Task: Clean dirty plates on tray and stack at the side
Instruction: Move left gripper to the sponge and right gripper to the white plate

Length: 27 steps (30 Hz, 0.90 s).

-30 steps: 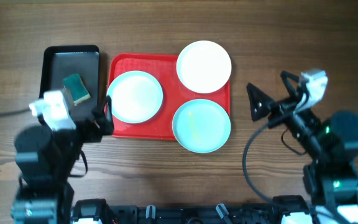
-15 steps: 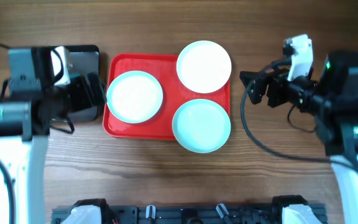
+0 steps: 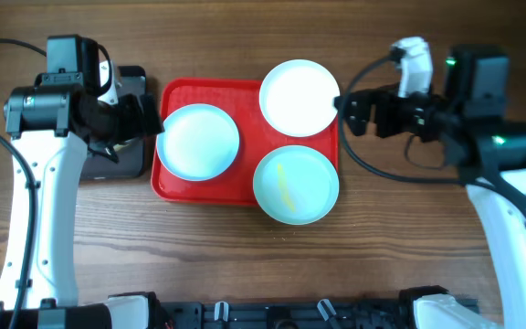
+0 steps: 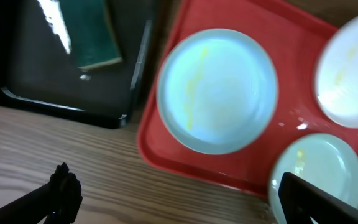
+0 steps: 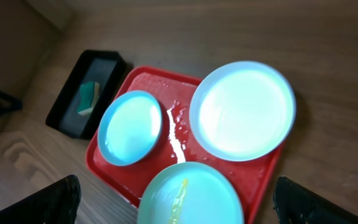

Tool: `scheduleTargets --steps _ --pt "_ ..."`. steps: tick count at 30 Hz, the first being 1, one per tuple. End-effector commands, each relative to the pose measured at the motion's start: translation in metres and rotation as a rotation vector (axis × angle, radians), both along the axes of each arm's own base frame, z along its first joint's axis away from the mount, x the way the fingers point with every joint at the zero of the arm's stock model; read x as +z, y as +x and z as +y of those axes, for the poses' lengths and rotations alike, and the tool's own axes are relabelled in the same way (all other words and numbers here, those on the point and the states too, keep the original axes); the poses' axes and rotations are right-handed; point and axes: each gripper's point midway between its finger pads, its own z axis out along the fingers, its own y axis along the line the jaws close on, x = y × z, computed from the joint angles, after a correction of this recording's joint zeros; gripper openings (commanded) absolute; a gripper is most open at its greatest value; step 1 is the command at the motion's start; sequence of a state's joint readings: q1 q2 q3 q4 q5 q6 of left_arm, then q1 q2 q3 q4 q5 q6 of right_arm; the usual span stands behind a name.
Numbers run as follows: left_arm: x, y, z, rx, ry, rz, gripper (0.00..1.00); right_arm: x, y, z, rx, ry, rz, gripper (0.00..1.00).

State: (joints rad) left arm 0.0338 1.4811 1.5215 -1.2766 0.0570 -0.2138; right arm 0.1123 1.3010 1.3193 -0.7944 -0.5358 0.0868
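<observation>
Both hands are wide apart and holding nothing; each wrist view shows its fingertips out at the lower corners of the frame, with tray and counter between them, and the aqua plate too in the right one.

Left hand sits at the left rim of the tray, just beside the left white plate; right hand sits off the tray's upper right corner, just beside the upper white plate; you can't tell from overhead whether either touches a rim.

All three plates are on the tray, none stacked; aqua plate is lower right, nearer the right hand. Yellow streaks show on all three in the left wrist view; I'd judge cleaning not started.

Plates are round, so there's no long axis to line up on; approach side is what counts. Upper white plate hangs over the tray's top rim and the aqua plate over the bottom rim; each gives you a free lip to pinch. Left white plate lies inside the rim; harder to get under.

Sponge is in the black tray, upper left of the left wrist view, left of the tray; only the left arm is near it, so left on sponge and right on plate looks the sane split.

Room: open counter along the bottom of the overhead frame and right of the tray; stack there. Watch the right arm's cable near the tray's right edge.
</observation>
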Motion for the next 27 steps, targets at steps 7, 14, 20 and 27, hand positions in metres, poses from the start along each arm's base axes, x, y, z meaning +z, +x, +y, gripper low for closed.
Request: scheduleTargets --steps 7,14,20,27 --pt "0.015 0.009 0.082 0.350 0.258 -0.070 1.00 -0.047 0.041 0.080 -0.059 -0.024 0.197 0.80" --pt "0.012 0.009 0.117 0.459 0.237 -0.079 1.00 -0.105 0.053 0.131 -0.115 -0.097 0.301 0.58" --pt "-0.003 0.014 0.122 0.468 0.219 -0.038 1.00 -0.155 0.053 0.166 -0.116 -0.142 0.345 0.49" --pt "-0.027 0.020 0.124 0.461 0.219 0.031 1.00 -0.202 0.054 0.184 -0.091 -0.171 0.390 0.45"
